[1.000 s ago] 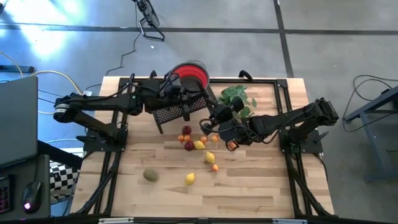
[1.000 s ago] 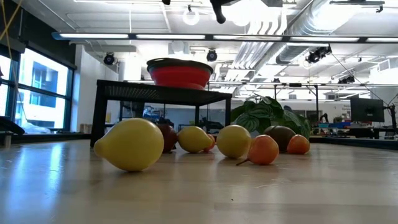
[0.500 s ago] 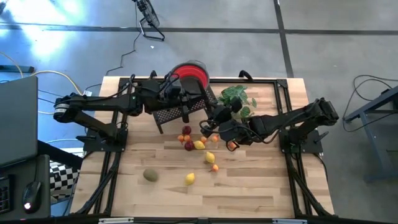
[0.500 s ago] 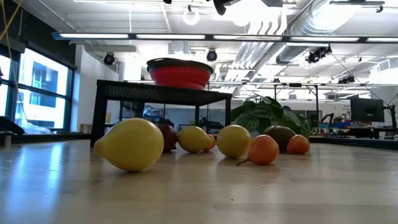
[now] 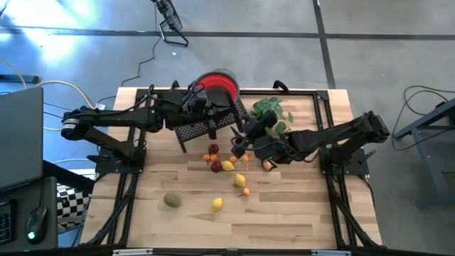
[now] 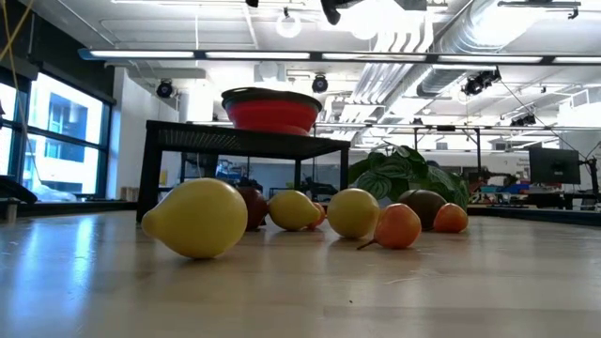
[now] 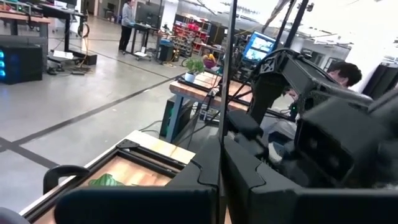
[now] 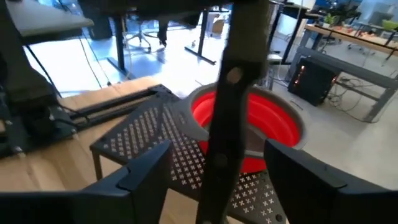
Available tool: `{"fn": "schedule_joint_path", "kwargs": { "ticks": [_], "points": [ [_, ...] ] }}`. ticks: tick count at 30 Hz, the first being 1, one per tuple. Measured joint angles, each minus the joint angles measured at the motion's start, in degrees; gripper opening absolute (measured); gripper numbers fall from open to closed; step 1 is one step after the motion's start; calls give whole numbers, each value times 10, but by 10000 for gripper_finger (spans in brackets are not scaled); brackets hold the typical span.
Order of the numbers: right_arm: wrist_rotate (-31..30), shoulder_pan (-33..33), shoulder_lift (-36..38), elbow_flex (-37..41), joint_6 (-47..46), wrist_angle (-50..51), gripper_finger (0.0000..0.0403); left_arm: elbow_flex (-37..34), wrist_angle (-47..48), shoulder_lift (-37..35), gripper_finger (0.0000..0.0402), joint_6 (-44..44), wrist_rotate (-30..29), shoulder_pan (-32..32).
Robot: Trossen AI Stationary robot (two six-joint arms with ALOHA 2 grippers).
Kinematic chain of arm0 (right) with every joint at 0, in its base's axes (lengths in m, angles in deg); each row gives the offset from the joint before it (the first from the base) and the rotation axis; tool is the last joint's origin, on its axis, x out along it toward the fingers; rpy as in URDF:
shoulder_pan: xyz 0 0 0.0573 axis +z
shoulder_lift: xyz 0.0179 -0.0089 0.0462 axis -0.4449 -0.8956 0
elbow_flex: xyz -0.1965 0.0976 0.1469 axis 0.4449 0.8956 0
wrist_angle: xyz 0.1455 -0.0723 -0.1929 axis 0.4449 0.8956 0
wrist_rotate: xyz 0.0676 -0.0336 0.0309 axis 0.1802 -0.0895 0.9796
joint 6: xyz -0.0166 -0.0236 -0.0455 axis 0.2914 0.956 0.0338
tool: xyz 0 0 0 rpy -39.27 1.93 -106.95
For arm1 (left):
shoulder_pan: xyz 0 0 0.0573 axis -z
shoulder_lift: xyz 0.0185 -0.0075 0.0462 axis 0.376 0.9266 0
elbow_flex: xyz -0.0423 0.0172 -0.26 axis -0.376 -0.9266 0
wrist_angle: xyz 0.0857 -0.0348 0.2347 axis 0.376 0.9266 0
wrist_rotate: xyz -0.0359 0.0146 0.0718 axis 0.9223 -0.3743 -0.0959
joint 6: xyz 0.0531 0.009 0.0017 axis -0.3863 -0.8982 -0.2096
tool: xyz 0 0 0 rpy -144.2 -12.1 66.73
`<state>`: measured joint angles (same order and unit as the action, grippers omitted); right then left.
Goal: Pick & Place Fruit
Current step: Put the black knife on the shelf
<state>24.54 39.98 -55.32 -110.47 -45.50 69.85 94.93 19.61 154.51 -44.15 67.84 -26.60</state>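
Right hand point(image 5: 240, 140) raised, fingers spread, near fruit point(image 5: 227, 166)

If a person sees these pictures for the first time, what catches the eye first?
Probably the red bowl at the far middle of the table, beside a black perforated stand. Next, the cluster of small fruit on the wood in front of it, with the right gripper open high above the table.

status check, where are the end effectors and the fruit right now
Left end effector shut, at the black mesh stand. Right end effector open, empty, above the fruit. Fruit on the table; red bowl on the stand.
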Motion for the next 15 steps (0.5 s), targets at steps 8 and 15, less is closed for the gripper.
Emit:
{"fn": "schedule_joint_path", "kwargs": {
  "ticks": [8,15],
  "points": [
    [-22,0,58,0,-5,107,279,0,0,0,0,12,10,-30],
    [9,0,116,0,-78,252,276,0,5,-8,0,47,52,-65]
  ]
}}
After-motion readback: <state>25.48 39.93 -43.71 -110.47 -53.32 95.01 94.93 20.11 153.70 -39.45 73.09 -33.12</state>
